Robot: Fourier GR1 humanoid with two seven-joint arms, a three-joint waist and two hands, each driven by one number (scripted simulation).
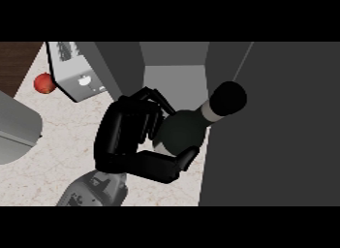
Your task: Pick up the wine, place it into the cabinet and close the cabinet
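Pick-up is done: the left robot hand (126,135) is curled round the wine (190,127), fingers on its far side and thumb on its near side. The bottle is at the mouth of the cabinet (174,80), its neck leaning right across a dark panel (286,135), judged to be the open door. Placing appears under way; release and closing remain. The bottle's base is hidden by the hand, so its support cannot be determined. A grey shape (8,126) at the left edge is cut off and unidentified. No right hand shows.

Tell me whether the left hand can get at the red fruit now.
Probably not: the left hand is curled round the wine at the cabinet, so it is occupied; the red fruit sits apart, beside the silver appliance.
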